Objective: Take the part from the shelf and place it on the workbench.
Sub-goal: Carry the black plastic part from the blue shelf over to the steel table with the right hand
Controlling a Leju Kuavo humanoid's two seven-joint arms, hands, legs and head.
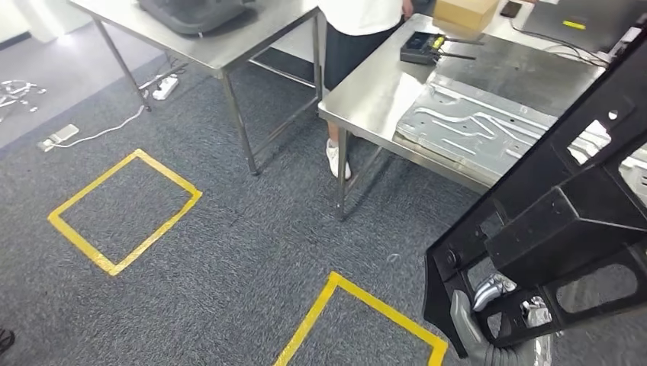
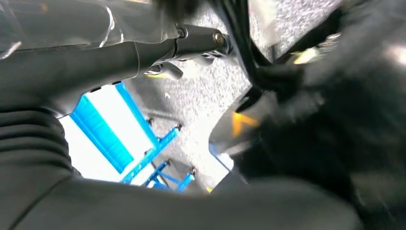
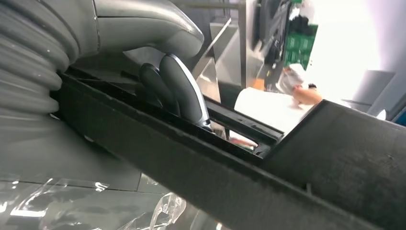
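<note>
The part is a large black frame (image 1: 564, 206) with open cut-outs, hanging tilted above the carpet at the right. My right hand (image 1: 484, 324) grips its lower end from below. Up close, its fingers (image 3: 179, 91) curl through an opening over a black bar of the part (image 3: 239, 177). The steel workbench (image 1: 381, 99) stands ahead beyond the part, with a pressed metal sheet (image 1: 473, 126) lying on it. My left hand (image 2: 311, 143) is open over the floor.
A person in a white top (image 1: 358, 30) stands between the workbench and a second steel table (image 1: 229, 49). On the workbench lie a black device (image 1: 423, 47) and a cardboard box (image 1: 465, 11). Yellow tape squares (image 1: 122, 210) mark the carpet. A power strip (image 1: 164, 88) lies at the far left.
</note>
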